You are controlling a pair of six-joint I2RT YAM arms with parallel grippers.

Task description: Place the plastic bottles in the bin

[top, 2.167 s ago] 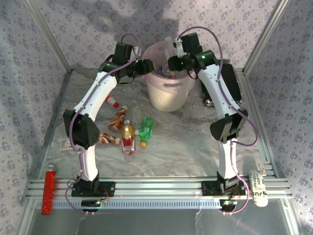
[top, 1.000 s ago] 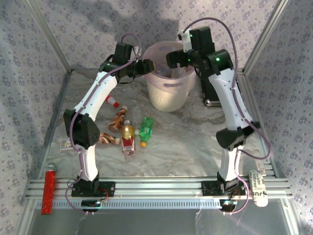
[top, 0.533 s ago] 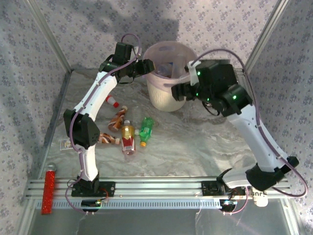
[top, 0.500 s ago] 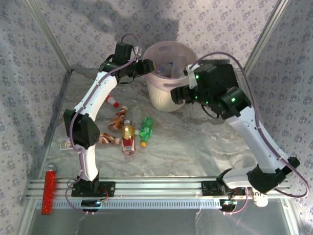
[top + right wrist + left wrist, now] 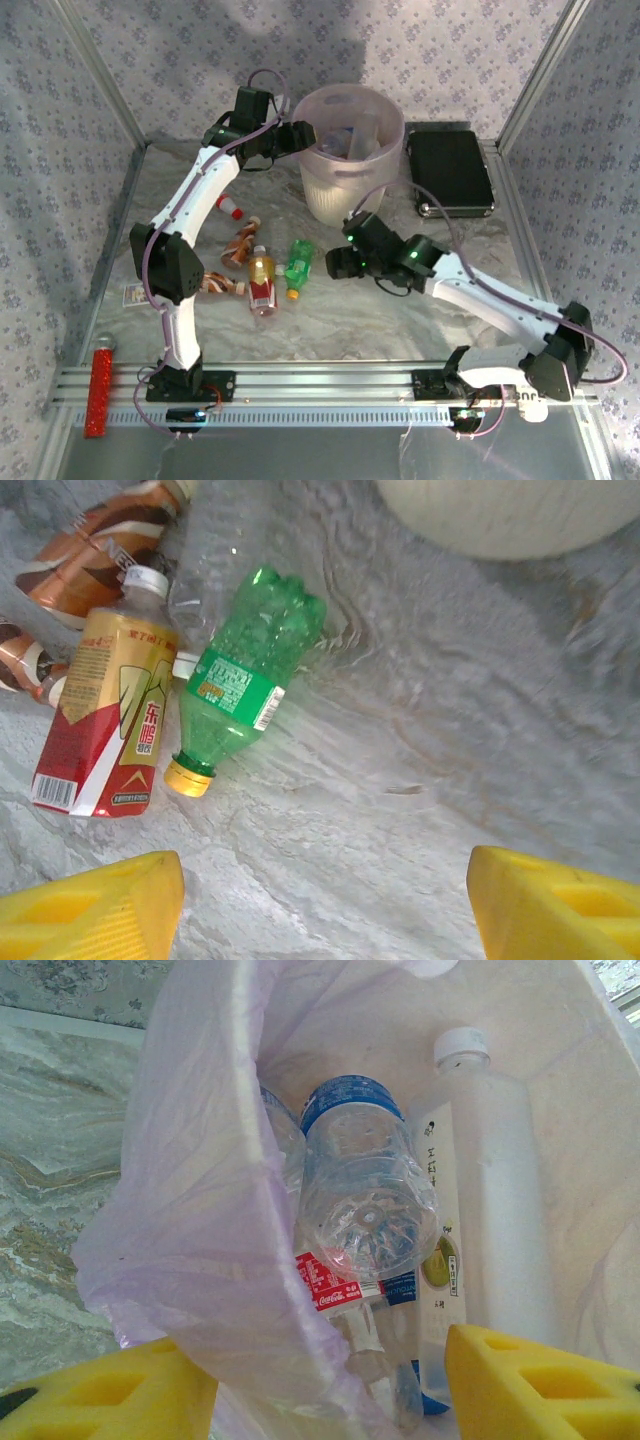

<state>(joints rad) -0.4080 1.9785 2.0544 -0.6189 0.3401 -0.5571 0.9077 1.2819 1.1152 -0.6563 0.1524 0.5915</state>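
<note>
The bin [image 5: 350, 190] stands at the back of the table, a pale lilac liner [image 5: 200, 1220] over its rim. Inside it lie a clear blue-labelled bottle [image 5: 365, 1190], a white bottle [image 5: 480, 1180] and a red-labelled one [image 5: 335, 1280]. My left gripper [image 5: 305, 135] [image 5: 330, 1400] is open, its fingers straddling the liner's edge at the bin's left rim. My right gripper [image 5: 333, 263] [image 5: 325, 900] hangs open and empty low over the table, just right of the green bottle [image 5: 298, 262] [image 5: 245, 675]. Beside that bottle lies an amber one with a red label [image 5: 262, 280] [image 5: 110, 720].
Two brown bottles [image 5: 240, 243] [image 5: 222, 285] and a red-capped bottle [image 5: 230, 207] lie left of the green one. A black case [image 5: 452, 170] sits right of the bin. A red bar [image 5: 100, 390] lies at the near left. Bare marble [image 5: 420, 780] lies under my right gripper.
My right arm swung from over the bin down and forward to the table beside the green bottle, and its jaws widened. The left arm stayed put.
</note>
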